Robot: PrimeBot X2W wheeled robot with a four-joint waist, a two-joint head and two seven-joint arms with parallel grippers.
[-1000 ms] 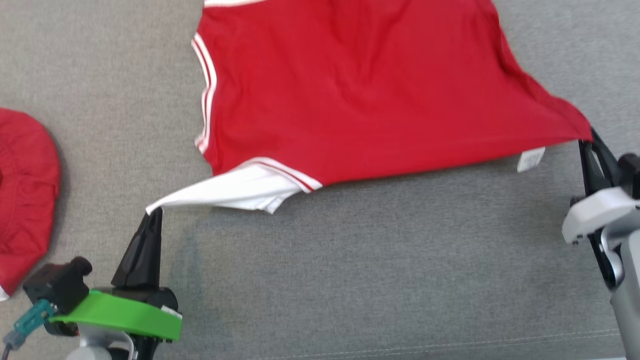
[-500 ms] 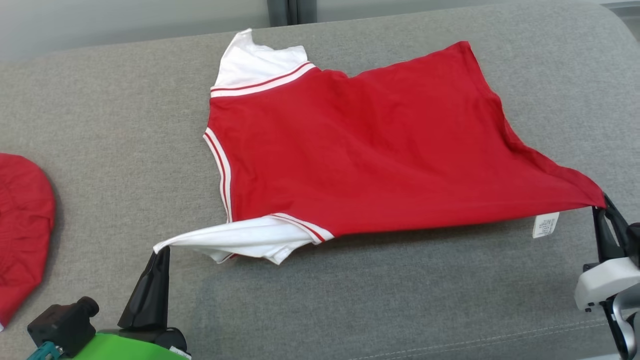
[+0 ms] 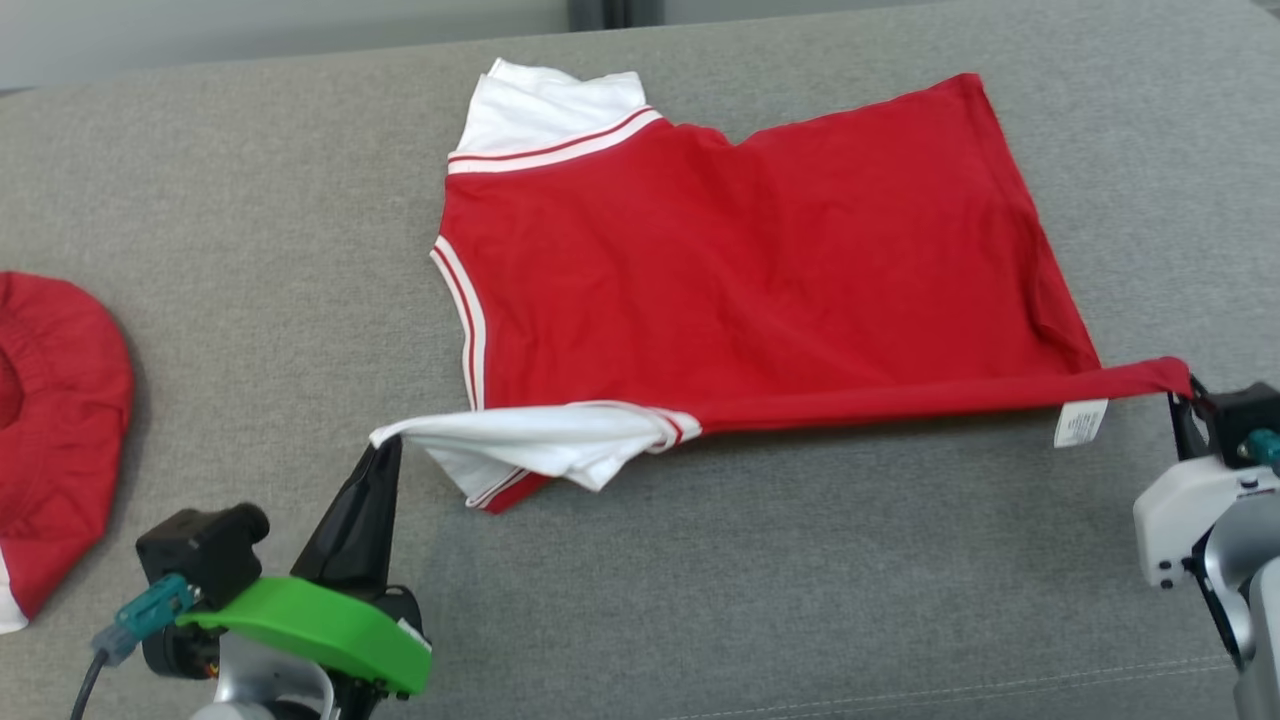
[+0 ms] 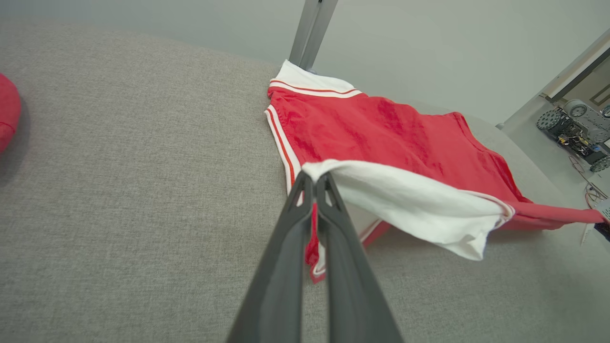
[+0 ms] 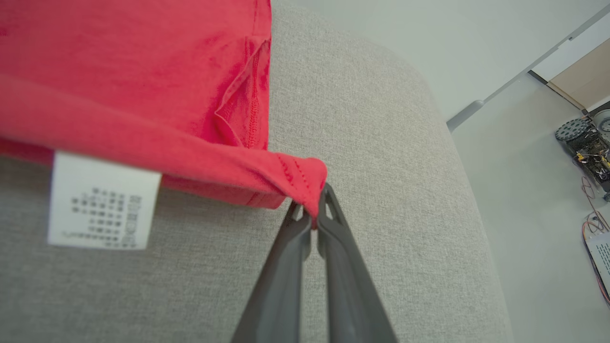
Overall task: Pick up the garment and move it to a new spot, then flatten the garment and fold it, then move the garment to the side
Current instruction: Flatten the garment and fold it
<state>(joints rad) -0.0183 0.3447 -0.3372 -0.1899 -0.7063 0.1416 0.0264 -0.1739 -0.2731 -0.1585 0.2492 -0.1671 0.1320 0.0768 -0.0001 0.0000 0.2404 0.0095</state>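
A red garment (image 3: 750,280) with white sleeves and red-and-white striped trim lies mostly flat on a wide grey upholstered cushion (image 3: 800,580), in the middle of the head view. Its far edge rests on the fabric. Its near edge is pulled taut into a straight line between the two grippers and lifted slightly, casting a thin shadow beneath it.

At the garment's near left corner, a white sleeve (image 3: 540,440) is drawn out to a point. The left gripper (image 3: 385,450) holds that point, its jaws pressed together on the white cloth. In the left wrist view, the two dark fingers meet at the sleeve's (image 4: 414,200) tip, with the red body (image 4: 381,133) spread beyond. A second white sleeve (image 3: 550,100) lies flat at the far left corner.

At the near right corner, the red hem is bunched into a narrow strip. The right gripper (image 3: 1180,395) has its jaws clamped on the end of it. The right wrist view shows the stitched hem corner (image 5: 300,174) pinched between the fingertips (image 5: 314,202). A white care label (image 5: 102,202) with small print hangs from the hem just beside the grip, also visible from the head (image 3: 1080,423).

Well apart, at the left edge of the cushion, sits another red cloth (image 3: 55,420), rumpled. Past the cushion is a pale wall, and a small wheeled machine (image 4: 572,128) stands on the floor.
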